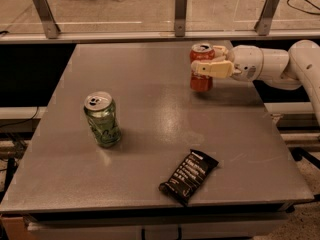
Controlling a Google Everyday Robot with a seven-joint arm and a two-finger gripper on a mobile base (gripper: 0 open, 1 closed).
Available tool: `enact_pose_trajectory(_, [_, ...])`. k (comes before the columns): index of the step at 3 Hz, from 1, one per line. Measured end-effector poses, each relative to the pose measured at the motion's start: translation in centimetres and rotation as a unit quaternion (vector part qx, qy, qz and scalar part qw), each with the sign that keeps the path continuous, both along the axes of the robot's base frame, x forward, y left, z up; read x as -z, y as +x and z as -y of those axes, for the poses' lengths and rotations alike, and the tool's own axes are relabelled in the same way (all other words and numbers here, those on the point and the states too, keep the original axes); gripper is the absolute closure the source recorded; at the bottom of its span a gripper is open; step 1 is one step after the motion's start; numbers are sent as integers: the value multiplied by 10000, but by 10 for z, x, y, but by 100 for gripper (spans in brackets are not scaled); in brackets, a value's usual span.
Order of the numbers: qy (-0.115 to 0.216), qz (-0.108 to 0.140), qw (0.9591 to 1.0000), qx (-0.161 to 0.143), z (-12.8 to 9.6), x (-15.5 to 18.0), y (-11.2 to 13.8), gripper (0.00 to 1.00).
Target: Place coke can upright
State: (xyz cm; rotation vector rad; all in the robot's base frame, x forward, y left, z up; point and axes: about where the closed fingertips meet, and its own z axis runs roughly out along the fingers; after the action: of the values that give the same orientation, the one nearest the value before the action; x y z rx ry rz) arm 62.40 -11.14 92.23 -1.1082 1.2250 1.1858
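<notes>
The coke can (200,81), red with a silver top, is held upright just above the grey table (150,119) near its far right side. My gripper (209,60) reaches in from the right and its cream fingers (210,69) are wrapped around the can's upper half. The can's base is still a little above the table top. The white arm (272,64) extends off the right edge of the view.
A green patterned can (102,119) stands upright at the left middle of the table. A black snack wrapper (188,176) lies flat near the front edge. A rail with metal posts (180,6) runs behind the table.
</notes>
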Motion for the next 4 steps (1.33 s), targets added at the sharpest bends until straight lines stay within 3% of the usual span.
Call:
enact_pose_trajectory(2, [-130, 243, 9992, -281, 0, 13, -12, 36])
enact_pose_trajectory(3, [-144, 228, 9990, -358, 0, 21, -16, 13])
enact_pose_trajectory(4, [-202, 181, 9990, -358, 4, 29, -20, 0])
